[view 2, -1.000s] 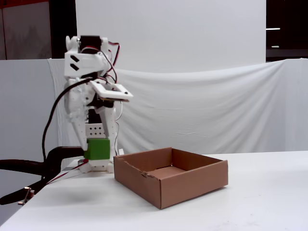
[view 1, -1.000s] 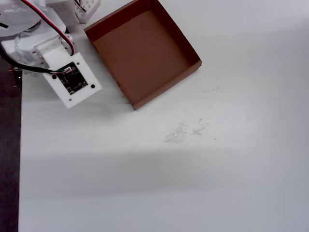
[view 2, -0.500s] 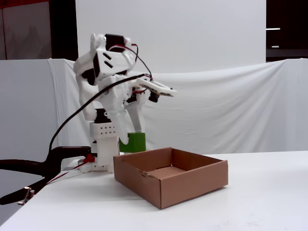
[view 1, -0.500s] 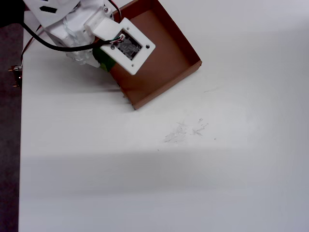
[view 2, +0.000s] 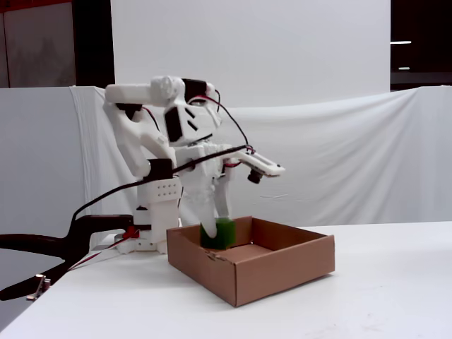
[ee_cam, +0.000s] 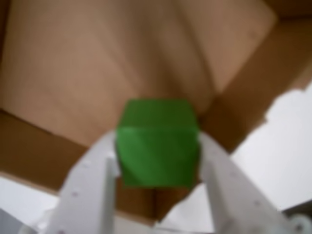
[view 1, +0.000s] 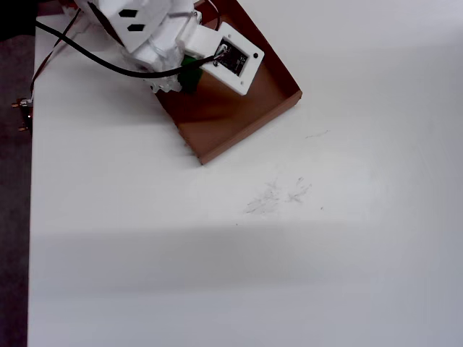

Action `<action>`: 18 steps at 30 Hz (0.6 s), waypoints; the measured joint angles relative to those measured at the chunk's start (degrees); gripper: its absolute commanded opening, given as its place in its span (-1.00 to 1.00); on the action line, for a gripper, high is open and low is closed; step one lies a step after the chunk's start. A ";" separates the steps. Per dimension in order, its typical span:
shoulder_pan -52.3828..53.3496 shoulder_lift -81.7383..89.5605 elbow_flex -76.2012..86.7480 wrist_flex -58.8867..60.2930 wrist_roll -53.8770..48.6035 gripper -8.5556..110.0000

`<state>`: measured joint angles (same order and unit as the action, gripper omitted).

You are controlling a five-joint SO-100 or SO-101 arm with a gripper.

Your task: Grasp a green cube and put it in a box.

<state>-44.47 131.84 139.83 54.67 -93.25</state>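
In the wrist view the gripper (ee_cam: 157, 168) is clamped on the cube (ee_cam: 157, 148) at frame centre, with the box (ee_cam: 73, 58) floor directly beyond it, so a release should drop it inside.

We see the green cube (ee_cam: 157, 148) clamped.
The gripper (ee_cam: 158, 170) pinches it mid-frame, the box (ee_cam: 87, 63) floor filling the top.
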 measured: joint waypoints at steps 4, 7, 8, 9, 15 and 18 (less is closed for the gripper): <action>-0.97 -0.88 2.55 -2.90 0.09 -0.65; -2.11 -1.76 3.78 -4.22 0.53 -0.65; -2.72 -1.76 4.04 -4.48 0.97 -0.65; -3.78 -1.93 4.04 -4.48 1.58 -0.65; -5.89 -2.64 4.92 -5.19 3.25 -0.65; -5.98 -3.60 5.10 -5.89 3.25 -0.65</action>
<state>-50.45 128.23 144.93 48.78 -90.00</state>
